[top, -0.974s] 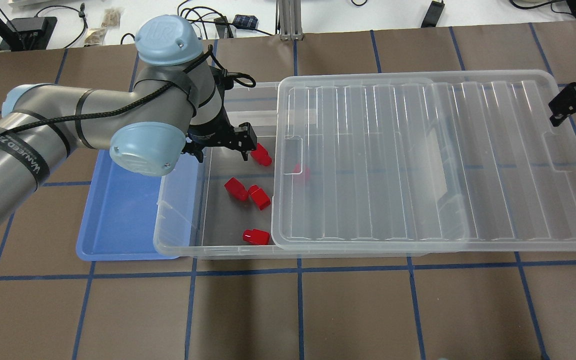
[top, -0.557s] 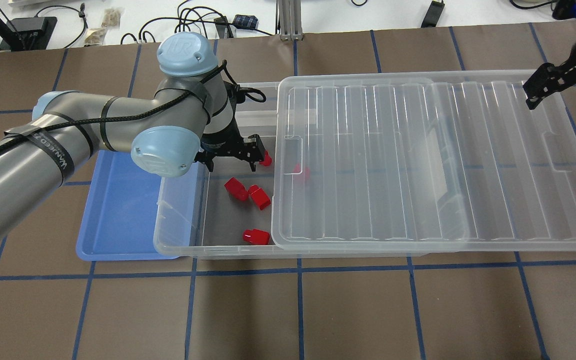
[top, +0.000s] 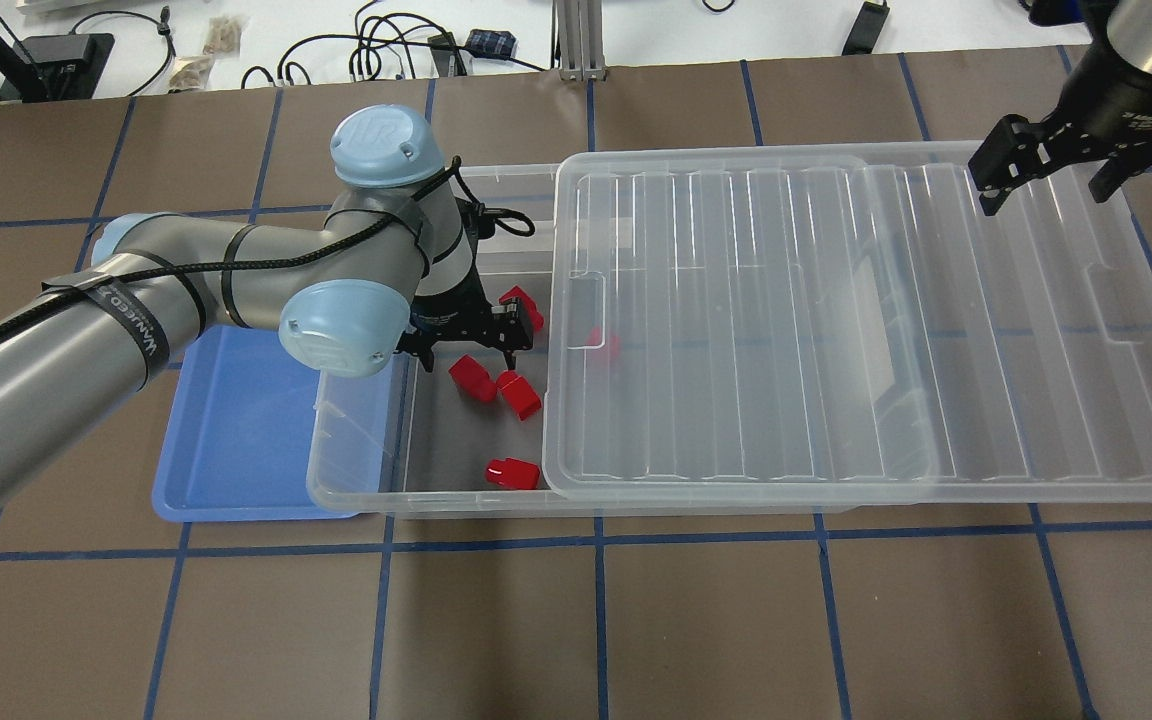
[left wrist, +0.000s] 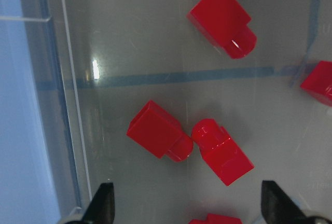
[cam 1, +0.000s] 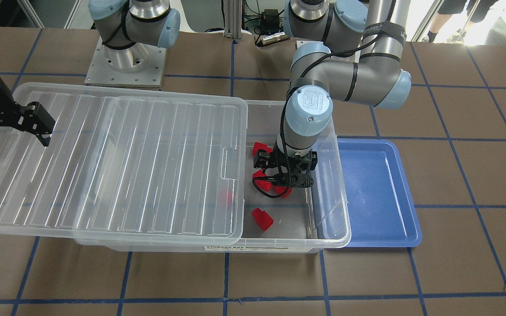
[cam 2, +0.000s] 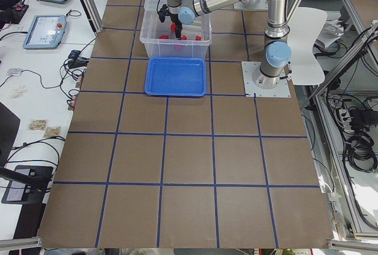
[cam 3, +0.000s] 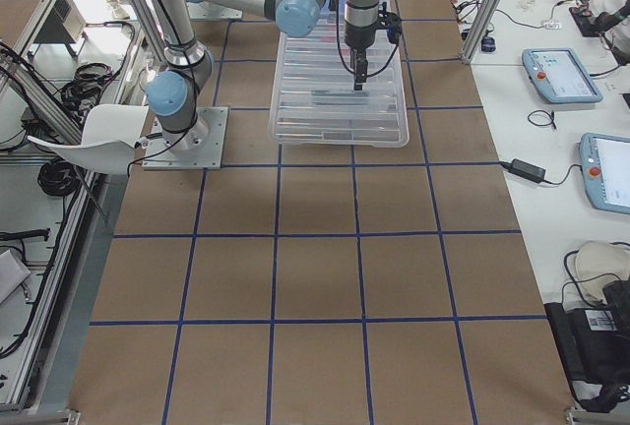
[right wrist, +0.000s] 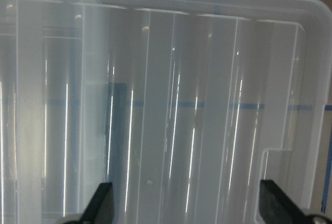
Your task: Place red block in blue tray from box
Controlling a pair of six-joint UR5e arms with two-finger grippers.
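Jaws spread, empty: my left gripper [left wrist: 189, 206] over the red block [left wrist: 158, 137] at frame centre; looks light, stiff, slick, so pinch its flat boxy sides.

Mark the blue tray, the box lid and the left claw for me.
blue tray [top: 236, 440]: overhead view, bare floor.
box lid [top: 836, 330]: overhead view, ribbed middle.
left claw [top: 470, 358]: overhead view, midway between fingertips.

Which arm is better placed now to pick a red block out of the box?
Left. The left gripper hangs open over the uncovered end of the box, above two touching red blocks, beside the blue tray. The right gripper hovers over the lid, far from them.
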